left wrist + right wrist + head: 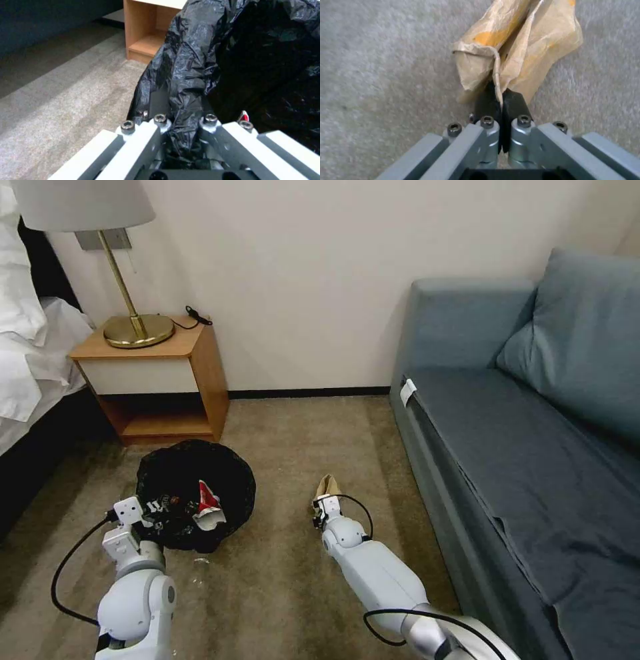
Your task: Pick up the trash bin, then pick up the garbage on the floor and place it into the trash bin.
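The trash bin (193, 487), lined with a crinkly black bag (206, 62), is held over the carpet in front of the nightstand. My left gripper (150, 513) is shut on the bin's near rim, the bag bunched between its fingers (160, 120). Inside the bin lie a red-and-white packet (208, 503) and other dark litter. To the right, my right gripper (323, 507) is shut on a crumpled tan paper (516, 45), its black pads (486, 102) pinching the paper's lower edge. The paper (328, 485) hangs just beyond the gripper above the carpet.
A wooden nightstand (160, 380) with a brass lamp (137, 330) stands behind the bin. A bed (27, 360) is at the left. A blue sofa (527, 447) runs along the right. Small clear scraps (199, 563) lie on the carpet near the bin.
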